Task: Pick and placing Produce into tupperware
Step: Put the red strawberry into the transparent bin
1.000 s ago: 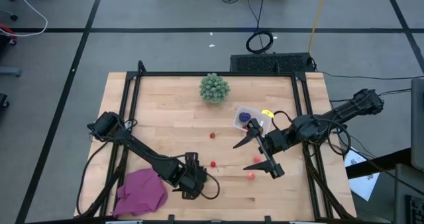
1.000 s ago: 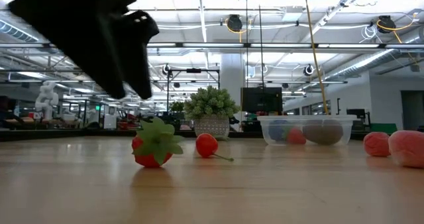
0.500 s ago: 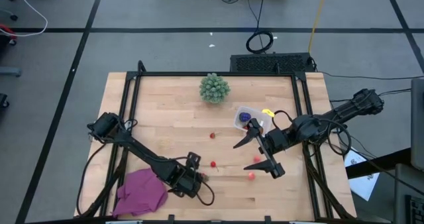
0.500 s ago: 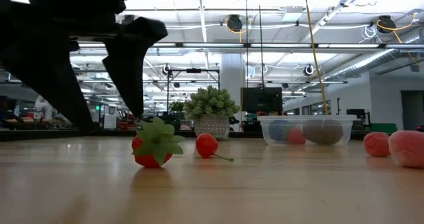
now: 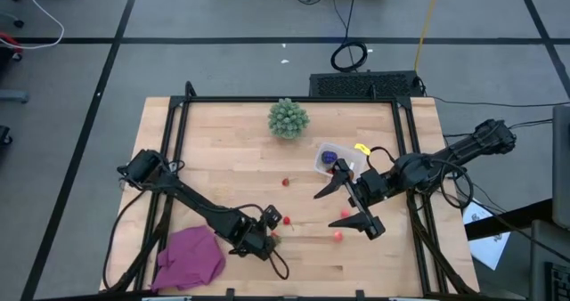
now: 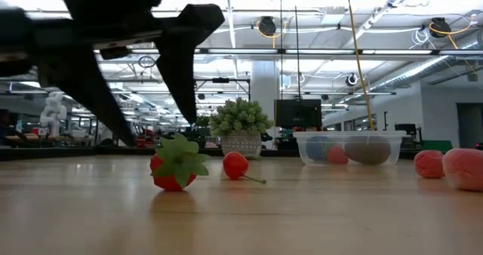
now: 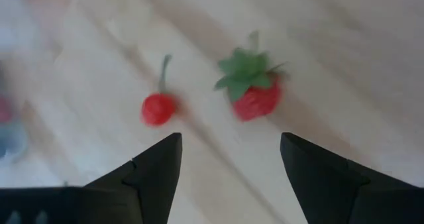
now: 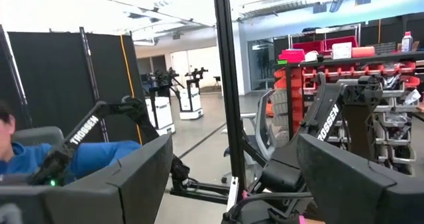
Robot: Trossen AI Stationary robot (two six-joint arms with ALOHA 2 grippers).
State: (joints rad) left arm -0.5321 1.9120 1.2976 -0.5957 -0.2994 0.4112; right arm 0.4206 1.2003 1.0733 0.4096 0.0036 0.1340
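The left gripper point(image 7: 228, 158) hangs low over the table with its jaws spread and nothing between them. The strawberry point(image 7: 255, 98) sits just ahead of the gap, and a cherry point(image 7: 159, 109) lies beside it. The tupperware point(image 5: 334, 158) is well apart, near the right gripper point(image 5: 349, 204), whose jaws are also spread wide and empty.
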